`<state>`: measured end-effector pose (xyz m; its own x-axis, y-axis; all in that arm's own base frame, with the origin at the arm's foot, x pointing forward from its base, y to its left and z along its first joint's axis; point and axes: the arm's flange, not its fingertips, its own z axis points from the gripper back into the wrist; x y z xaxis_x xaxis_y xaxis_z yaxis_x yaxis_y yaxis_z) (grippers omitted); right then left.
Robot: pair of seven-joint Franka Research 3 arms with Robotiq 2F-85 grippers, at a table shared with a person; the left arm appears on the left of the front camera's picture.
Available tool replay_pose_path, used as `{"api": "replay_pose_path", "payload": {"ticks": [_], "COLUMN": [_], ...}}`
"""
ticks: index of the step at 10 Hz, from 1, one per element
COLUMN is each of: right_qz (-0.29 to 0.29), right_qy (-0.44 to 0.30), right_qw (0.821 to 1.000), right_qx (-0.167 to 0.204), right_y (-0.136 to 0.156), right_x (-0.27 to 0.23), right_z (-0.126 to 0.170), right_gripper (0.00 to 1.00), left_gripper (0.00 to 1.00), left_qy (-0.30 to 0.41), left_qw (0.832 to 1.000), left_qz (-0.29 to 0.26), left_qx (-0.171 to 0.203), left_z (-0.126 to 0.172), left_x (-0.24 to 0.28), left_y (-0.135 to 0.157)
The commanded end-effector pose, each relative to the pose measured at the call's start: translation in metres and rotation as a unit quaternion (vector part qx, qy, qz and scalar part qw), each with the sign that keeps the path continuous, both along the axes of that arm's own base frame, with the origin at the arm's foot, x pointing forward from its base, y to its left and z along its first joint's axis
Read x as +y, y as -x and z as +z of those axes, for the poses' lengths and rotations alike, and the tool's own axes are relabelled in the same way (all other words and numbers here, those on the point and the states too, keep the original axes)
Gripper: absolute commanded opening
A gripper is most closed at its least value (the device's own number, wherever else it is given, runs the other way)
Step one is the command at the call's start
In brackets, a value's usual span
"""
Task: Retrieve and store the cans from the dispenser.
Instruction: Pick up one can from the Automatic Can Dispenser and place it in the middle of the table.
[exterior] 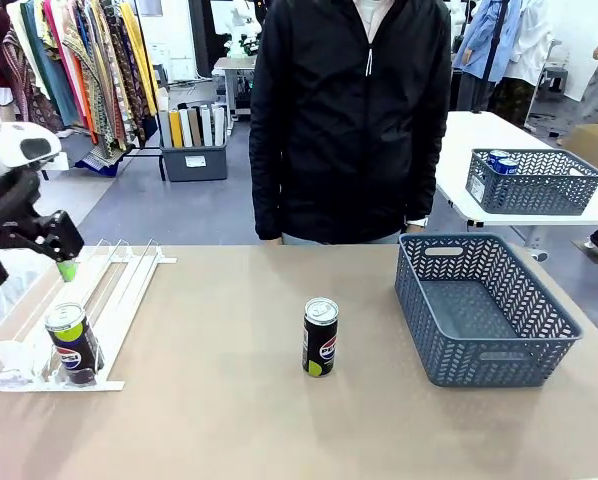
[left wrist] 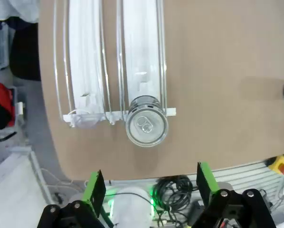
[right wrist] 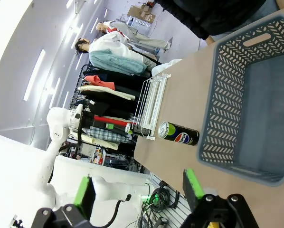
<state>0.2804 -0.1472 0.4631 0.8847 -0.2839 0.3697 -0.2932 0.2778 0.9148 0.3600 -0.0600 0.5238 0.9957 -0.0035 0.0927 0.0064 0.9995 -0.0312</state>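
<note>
The white sloped dispenser (exterior: 119, 290) lies at the table's left. One dark can (exterior: 71, 343) with a silver top stands at its low end stop. From above, that can (left wrist: 146, 127) sits at the end of a wire lane of the dispenser (left wrist: 137, 57). My left gripper (exterior: 29, 268) hovers over the dispenser, open, its green pads (left wrist: 94, 187) apart and nothing between them (left wrist: 149, 187). A second dark can (exterior: 320, 337) stands upright mid-table, also seen as the can (right wrist: 178, 133). My right gripper (right wrist: 138, 190) is open and holds nothing.
An empty grey lattice basket (exterior: 484, 355) stands at the table's right, seen too as the basket (right wrist: 213, 114). A person in a black jacket (exterior: 349, 120) stands at the far edge. On a farther table sits another basket (exterior: 534, 190) with blue cans.
</note>
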Motion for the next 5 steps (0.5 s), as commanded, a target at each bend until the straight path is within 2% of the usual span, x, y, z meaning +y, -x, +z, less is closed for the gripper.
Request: {"api": "replay_pose_path", "payload": {"ticks": [1, 5], "right_qz": [-0.003, -0.003], "right_qy": [-0.012, -0.012], "right_qw": [1.0, 1.0], "right_qx": [-0.013, -0.013], "right_y": [-0.0035, -0.0035], "right_x": [0.0019, 0.0019], "right_z": [0.0044, 0.0044], "right_gripper": [1.0, 1.0], "left_gripper": [1.0, 1.0], "left_qy": [0.082, 0.065], "left_qw": [0.996, 0.998], "left_qz": [-0.021, -0.012], "left_qx": [-0.017, -0.009], "left_z": [0.0099, 0.0104], "left_x": [0.0118, 0.0092], "left_y": [0.0032, 0.0021]}}
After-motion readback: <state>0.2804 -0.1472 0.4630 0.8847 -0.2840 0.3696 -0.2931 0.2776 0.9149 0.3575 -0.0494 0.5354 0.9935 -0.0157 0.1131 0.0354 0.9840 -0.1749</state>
